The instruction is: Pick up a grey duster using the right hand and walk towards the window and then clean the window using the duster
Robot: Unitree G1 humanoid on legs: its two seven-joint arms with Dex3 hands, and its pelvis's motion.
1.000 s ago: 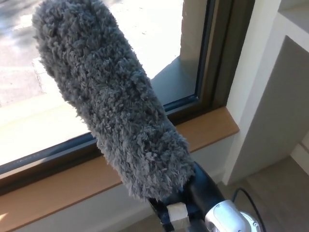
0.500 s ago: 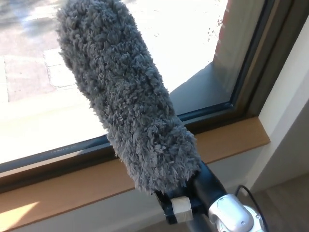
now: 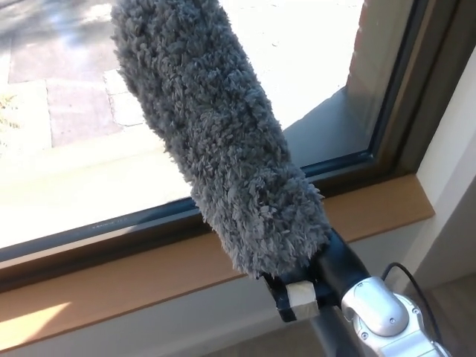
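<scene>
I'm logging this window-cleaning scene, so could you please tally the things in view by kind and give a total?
Grey duster: 1
Robot right hand holding the duster: 1
Window: 1
Wooden sill: 1
Black cable: 1
Total: 5

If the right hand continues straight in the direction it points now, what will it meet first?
Probably the window glass: the right hand points up-left, and the grey duster it holds leads that way. Depth is unclear.
</scene>
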